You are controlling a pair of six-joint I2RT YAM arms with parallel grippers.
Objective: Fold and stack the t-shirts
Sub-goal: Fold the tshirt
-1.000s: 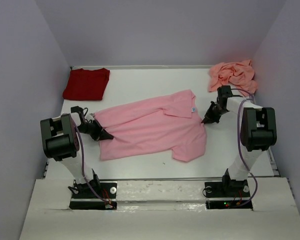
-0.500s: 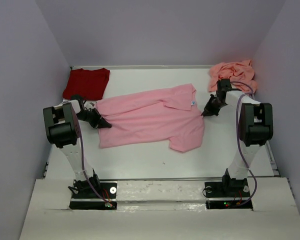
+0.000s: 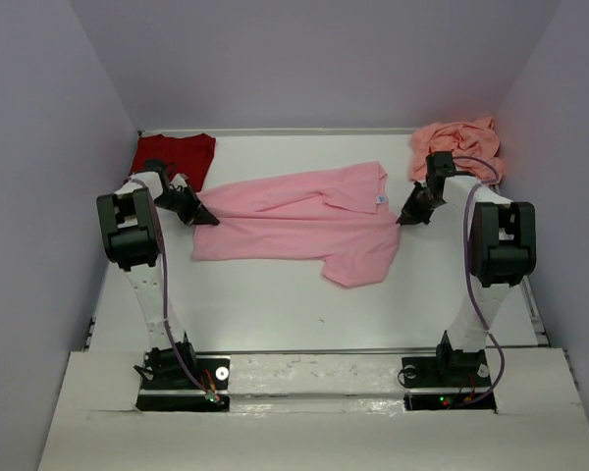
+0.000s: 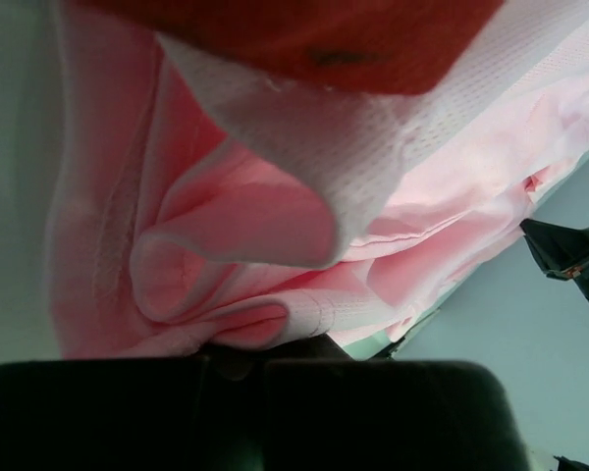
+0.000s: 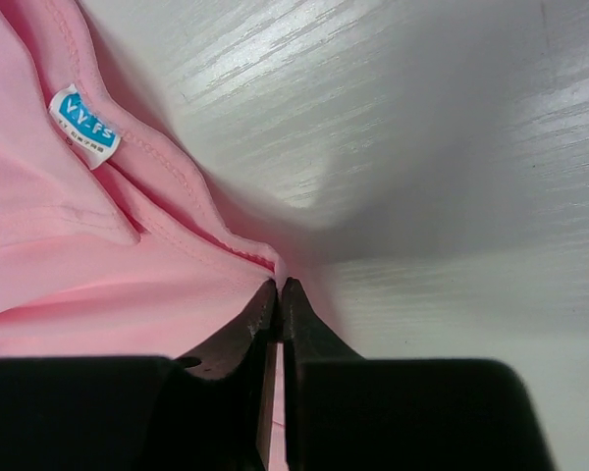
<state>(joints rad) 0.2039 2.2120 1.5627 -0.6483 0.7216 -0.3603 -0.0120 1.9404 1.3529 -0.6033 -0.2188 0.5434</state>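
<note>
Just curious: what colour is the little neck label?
Blue and white label, best in right wrist view.

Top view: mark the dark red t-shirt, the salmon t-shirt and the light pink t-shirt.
dark red t-shirt (image 3: 182,153), top view, its visible middle.
salmon t-shirt (image 3: 459,139), top view, middle of the crumpled heap.
light pink t-shirt (image 3: 294,224), top view, middle of the spread body.

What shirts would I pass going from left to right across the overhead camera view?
dark red t-shirt → light pink t-shirt → salmon-pink t-shirt
</note>
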